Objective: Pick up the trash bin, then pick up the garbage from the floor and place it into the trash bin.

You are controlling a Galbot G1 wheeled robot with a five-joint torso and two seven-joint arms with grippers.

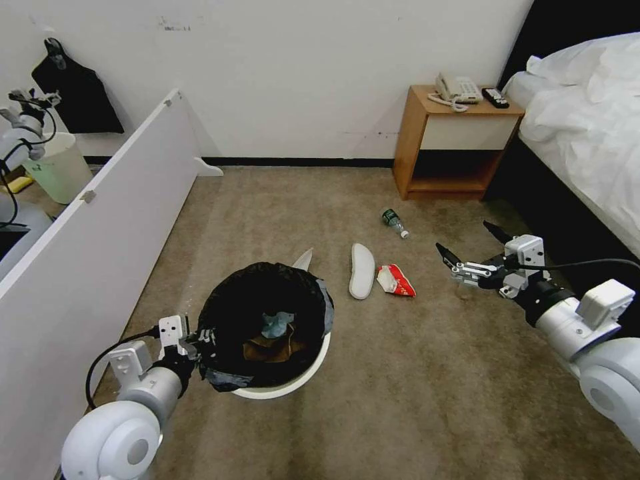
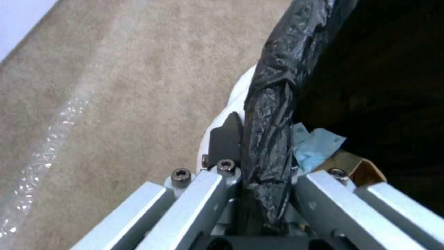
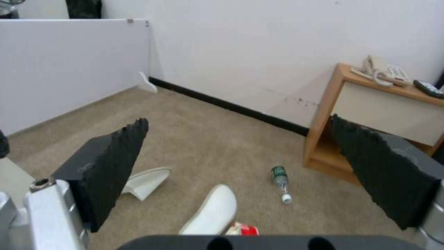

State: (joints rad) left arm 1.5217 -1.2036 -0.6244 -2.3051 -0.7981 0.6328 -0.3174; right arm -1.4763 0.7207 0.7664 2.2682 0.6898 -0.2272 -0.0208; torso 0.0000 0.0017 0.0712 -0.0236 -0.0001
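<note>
Beige carpet (image 1: 280, 200) runs from a black baseboard under the white wall to a bed on the robot's right, with a wooden nightstand (image 1: 453, 143) in the corner and a long white panel (image 1: 100, 233) slanting along the left. Largest of the task's things is the trash bin (image 1: 293, 383), white with a black bag folded over its rim, which sits low at left centre in the head view; the left gripper (image 1: 200, 343) is clamped on that rim, one finger outside against the white wall and the other inside the bag, as the left wrist view makes plain. Inside the bin lie a brown cardboard scrap (image 1: 270, 347) and a light-blue wad (image 1: 275, 325). Beyond the bin two white slippers remain on the carpet: one slipper (image 1: 362, 270) lies in the open, the other slipper (image 1: 303, 260) peeks out from behind the bin's far rim. Just beside the open slipper is a red-white wrapper (image 1: 397, 280), and farther toward the nightstand lies a small plastic bottle (image 1: 395, 223). The right gripper (image 1: 473, 253) hovers above the floor to the right of the wrapper, jaws spread wide and empty. By my reading the bin is secured and collection is partway done; the next move calls for lowering the right gripper onto a nearby piece, probably the wrapper or slipper, and closing on it cleanly.
</note>
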